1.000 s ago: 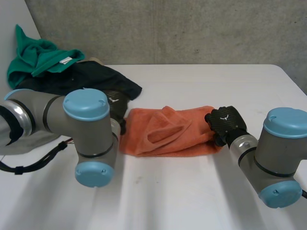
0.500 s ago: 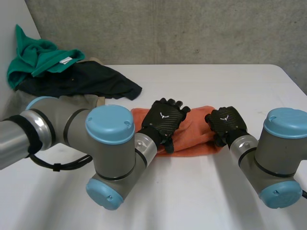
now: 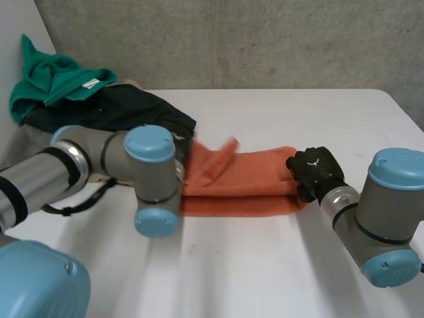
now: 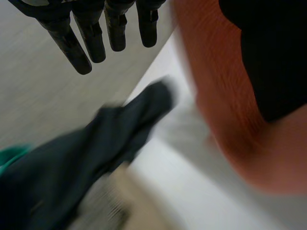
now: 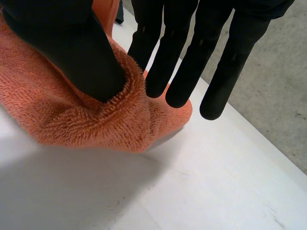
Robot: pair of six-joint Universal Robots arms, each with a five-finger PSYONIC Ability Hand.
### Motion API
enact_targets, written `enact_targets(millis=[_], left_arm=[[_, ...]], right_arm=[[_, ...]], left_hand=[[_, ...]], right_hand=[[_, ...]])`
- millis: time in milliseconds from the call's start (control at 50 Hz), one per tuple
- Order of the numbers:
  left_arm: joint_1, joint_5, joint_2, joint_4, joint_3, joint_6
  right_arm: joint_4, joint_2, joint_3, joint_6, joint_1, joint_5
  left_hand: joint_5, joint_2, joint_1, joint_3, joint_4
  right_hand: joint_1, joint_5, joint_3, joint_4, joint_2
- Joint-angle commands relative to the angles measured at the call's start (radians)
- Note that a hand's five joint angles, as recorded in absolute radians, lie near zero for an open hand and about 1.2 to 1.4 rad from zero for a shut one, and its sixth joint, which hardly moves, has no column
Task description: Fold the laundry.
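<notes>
My right hand (image 5: pixel 62 48) pinches the near end of the orange terry towel (image 3: pixel 252 185), thumb dug into the pile and straight fingers behind the bunched edge. The towel lies mid-way across the white table (image 3: pixel 265 265) as a long band, already doubled over lengthwise by the look of it. One flap sticks up loose near its other end, so that layer isn't flat.

My left hand (image 4: pixel 91 33) has its fingers straight and spread, holding nothing between them. The orange cloth runs beside its thumb side (touching or not, can't tell). My left arm (image 3: pixel 112 159) crosses in front of that end of the towel.

Progress, as I judge it: one lengthwise fold roughly in, needs the flap smoothed and at least one crosswise fold. The rest is untouched: a crumpled green garment (image 3: pixel 50 79) and a dark rumpled garment (image 3: pixel 112 109) sit heaped at the table's far corner on my left. Early in the job.
</notes>
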Motion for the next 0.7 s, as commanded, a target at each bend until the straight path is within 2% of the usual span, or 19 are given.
enact_targets(millis=[20,100,180,340,500,580,620,700], left_arm=[[-0.007,-0.031,0.105,0.006,-0.081,-0.067],[-0.034,0.09,0.169,0.029,-0.153,-0.136],[-0.072,0.143,0.189,0.056,-0.193,-0.167],[-0.103,0.137,0.166,0.079,-0.198,-0.156],[-0.077,0.1,0.209,0.061,-0.228,-0.159],[-0.051,0.094,0.291,0.047,-0.291,-0.18],[-0.036,0.1,0.34,0.046,-0.331,-0.2],[-0.025,0.127,0.405,0.046,-0.389,-0.249]], right_arm=[[0.0,0.005,-0.005,-0.001,0.001,-0.002],[0.0,0.007,-0.005,-0.003,0.003,-0.001],[0.0,0.005,-0.004,-0.001,0.004,-0.002],[0.0,0.007,-0.001,-0.003,-0.002,-0.001],[0.07,-0.048,0.008,-0.016,-0.069,-0.001],[0.178,-0.079,0.009,-0.094,-0.154,-0.002],[0.231,-0.082,-0.002,-0.18,-0.194,-0.004],[0.253,-0.082,-0.04,-0.297,-0.169,-0.01]], left_hand=[[-0.051,-0.032,-0.037,-0.038,-0.033],[-0.051,-0.032,-0.037,-0.038,-0.033],[-0.051,-0.032,-0.037,-0.038,-0.033],[-0.051,-0.032,-0.037,-0.038,-0.033],[-0.051,-0.032,-0.037,-0.038,-0.033],[-0.051,-0.032,-0.037,-0.038,-0.033],[-0.051,-0.032,-0.037,-0.038,-0.033],[-0.051,-0.032,-0.037,-0.038,-0.033]], right_hand=[[0.27,0.244,0.207,0.197,0.215],[0.27,0.244,0.207,0.197,0.215],[0.27,0.244,0.207,0.197,0.215],[0.27,0.244,0.207,0.197,0.215],[0.27,0.244,0.207,0.197,0.215],[0.27,0.244,0.207,0.197,0.215],[0.27,0.244,0.207,0.197,0.215],[0.27,0.244,0.207,0.197,0.215]])
